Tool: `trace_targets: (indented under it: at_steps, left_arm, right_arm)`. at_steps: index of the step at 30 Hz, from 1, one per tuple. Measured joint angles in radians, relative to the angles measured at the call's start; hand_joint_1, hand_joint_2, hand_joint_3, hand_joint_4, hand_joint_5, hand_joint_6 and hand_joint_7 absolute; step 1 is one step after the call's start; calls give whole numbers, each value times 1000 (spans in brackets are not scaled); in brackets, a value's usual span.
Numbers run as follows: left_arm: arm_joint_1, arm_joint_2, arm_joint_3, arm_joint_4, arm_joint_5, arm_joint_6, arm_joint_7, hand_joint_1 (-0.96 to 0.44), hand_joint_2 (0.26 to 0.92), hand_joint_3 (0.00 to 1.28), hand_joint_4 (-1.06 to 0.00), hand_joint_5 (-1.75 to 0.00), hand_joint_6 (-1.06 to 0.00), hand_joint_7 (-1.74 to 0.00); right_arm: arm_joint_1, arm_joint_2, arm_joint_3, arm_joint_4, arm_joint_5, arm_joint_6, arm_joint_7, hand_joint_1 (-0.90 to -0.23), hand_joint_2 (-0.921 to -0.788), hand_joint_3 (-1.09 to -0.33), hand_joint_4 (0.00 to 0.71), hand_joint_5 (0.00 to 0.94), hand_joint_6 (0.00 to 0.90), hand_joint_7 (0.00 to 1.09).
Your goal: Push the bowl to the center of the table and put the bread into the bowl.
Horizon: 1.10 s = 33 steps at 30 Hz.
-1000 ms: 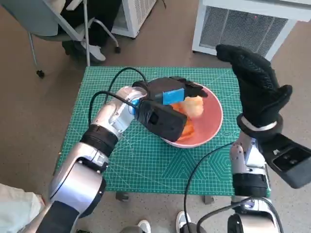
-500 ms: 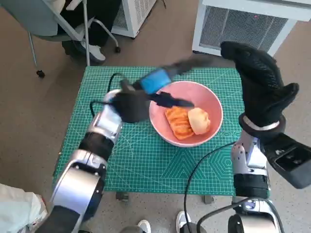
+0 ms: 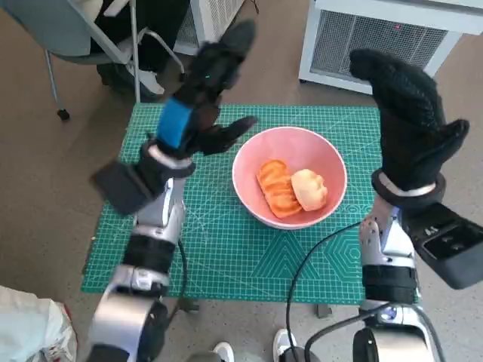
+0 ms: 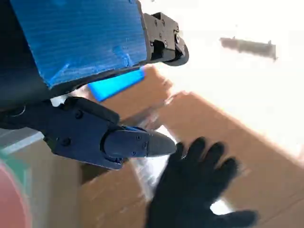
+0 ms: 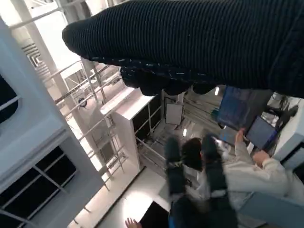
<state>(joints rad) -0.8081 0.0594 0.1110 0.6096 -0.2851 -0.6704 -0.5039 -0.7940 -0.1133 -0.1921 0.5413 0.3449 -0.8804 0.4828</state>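
Head view, bread [image 3: 290, 188] in pink bowl [image 3: 330, 158] (no readable labels), left hand [image 3: 202, 98] and right hand [image 3: 407, 124] raised, fingers spread, empty

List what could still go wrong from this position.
1. The left hand is raised above the table's far left side with fingers spread; lowered carelessly, it might clip the pink bowl's rim.
2. The right hand hangs beside the bowl's other side; an inward swing could shove it off center.
3. Either knock could jostle the bread inside.
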Motion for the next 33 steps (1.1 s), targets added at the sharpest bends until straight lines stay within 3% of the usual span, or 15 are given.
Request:
trace_targets:
  at_steps: [10, 33]
  left_arm:
    - [102, -39, 15, -160, -71, 24, 23, -631, 921, 320, -163, 0, -305, -122]
    - [156, -42, 10, -238, -38, 21, 67, -620, 921, 336, -171, -3, -347, -78]
  right_arm:
    - [-40, -2, 17, 40, -26, -1, -1, -561, -921, -744, 160, 182, -1, 645]
    - [-53, -19, 42, 46, -36, 22, -1, -539, -921, -769, 186, 137, -1, 642]
